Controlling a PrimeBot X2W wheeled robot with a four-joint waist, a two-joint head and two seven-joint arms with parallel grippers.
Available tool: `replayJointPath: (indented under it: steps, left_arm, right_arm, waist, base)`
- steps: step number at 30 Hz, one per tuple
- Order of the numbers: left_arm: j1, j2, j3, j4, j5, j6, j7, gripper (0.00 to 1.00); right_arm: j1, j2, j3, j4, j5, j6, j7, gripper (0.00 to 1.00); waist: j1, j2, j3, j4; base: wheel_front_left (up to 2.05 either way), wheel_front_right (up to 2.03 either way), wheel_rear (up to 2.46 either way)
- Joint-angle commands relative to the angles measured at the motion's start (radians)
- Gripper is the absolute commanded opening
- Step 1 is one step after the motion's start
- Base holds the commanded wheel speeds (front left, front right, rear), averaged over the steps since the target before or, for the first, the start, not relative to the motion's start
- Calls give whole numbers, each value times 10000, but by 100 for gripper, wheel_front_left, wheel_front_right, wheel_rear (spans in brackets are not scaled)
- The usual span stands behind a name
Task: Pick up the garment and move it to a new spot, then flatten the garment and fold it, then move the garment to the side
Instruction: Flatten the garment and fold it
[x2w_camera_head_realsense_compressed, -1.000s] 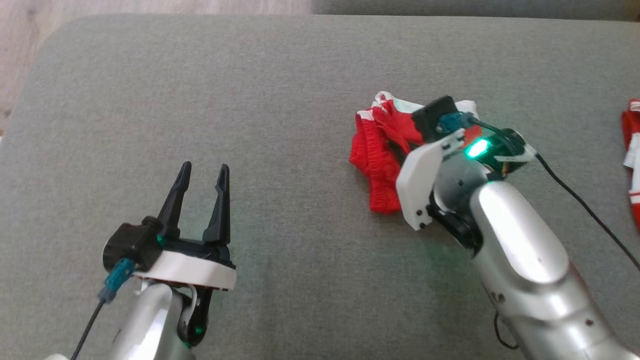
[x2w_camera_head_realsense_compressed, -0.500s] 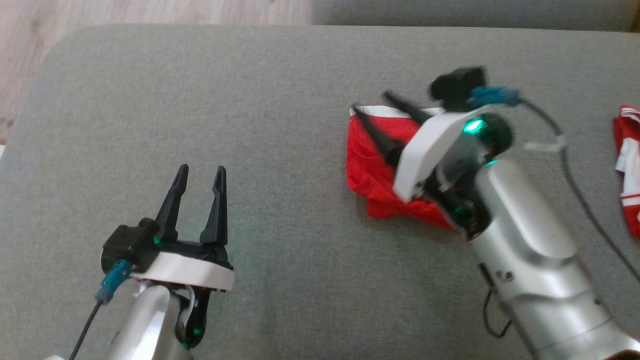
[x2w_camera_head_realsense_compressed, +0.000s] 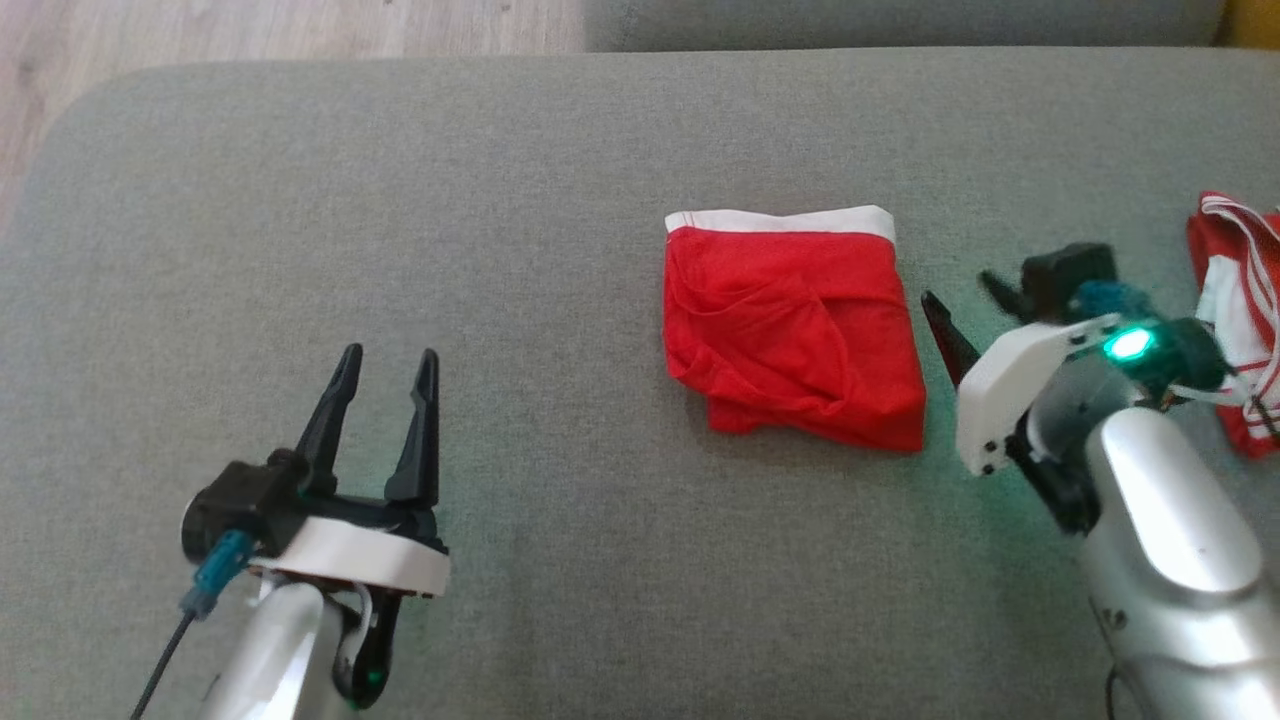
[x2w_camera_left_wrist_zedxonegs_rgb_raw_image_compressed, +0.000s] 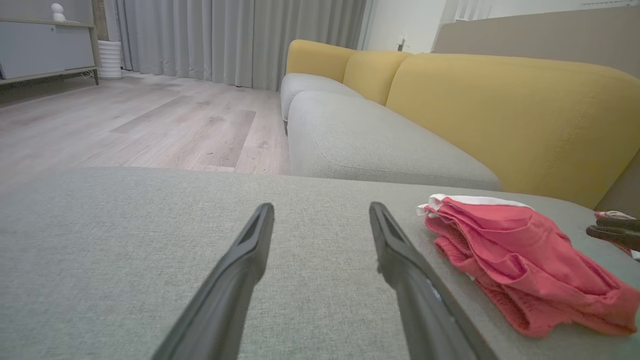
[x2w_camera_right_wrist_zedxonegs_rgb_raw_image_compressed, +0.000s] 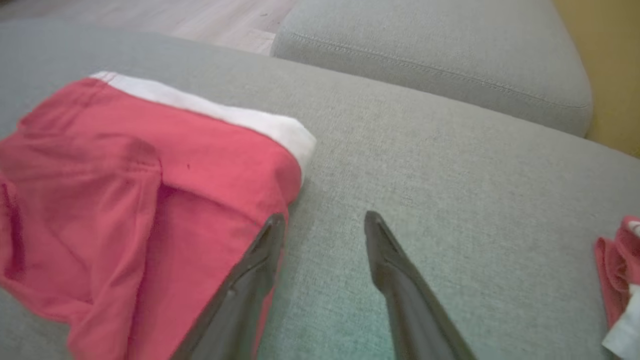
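1. To flatten and fold well, we judge the garment's (x2w_camera_head_realsense_compressed: 795, 330) rumpled near hem needs smoothing first.
2. The red garment lies on the grey cushion (x2w_camera_head_realsense_compressed: 500, 200), with its white waistband farthest from us.
3. Our right gripper (x2w_camera_head_realsense_compressed: 955, 290), fingers spread and empty, sits just beside the garment's right edge.
4. Our left gripper (x2w_camera_head_realsense_compressed: 390, 352), also spread and empty, is well apart from it.

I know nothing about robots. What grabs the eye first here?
The bright red garment with its white waistband, lying mid-right on the grey cushion. Just right of it the right gripper is open, a green light glowing on its wrist; the left gripper, also open, sits at lower left.
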Motion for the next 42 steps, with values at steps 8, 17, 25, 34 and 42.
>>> replayJointPath:
  steps: [8, 17, 25, 34, 42]
  left_arm:
    - [-386, 377, 680, -154, 188, 87, -95, 100]
    - [-188, 300, 898, -171, 134, 89, -95, 100]
    - [205, 306, 1295, -300, 130, 153, -95, 100]
    - [928, 350, 1936, -501, 121, 296, -95, 100]
    - [1312, 340, 2197, -565, 76, 423, -95, 100]
  right_arm:
    - [-171, 518, 2224, 187, 710, 67, 281, 0]
    - [362, 149, 6043, -2624, 4697, 67, 1599, 0]
    - [933, -341, 4669, -3542, 4423, 67, -76, 100]
    - [2838, 602, 61, -3407, 1338, 67, -2386, 100]
    - [3497, 958, -1109, -3154, 590, 67, -2988, 100]
  waist:
    - [0, 0, 55, -50]
    - [0, 0, -132, -80]
    - [0, 0, -504, -298]
    - [0, 0, -1078, -853]
    - [0, 0, -1337, -1217]
  base:
    - [0, 0, 0]
    - [0, 0, 0]
    - [0, 0, 0]
    - [0, 0, 0]
    - [0, 0, 0]
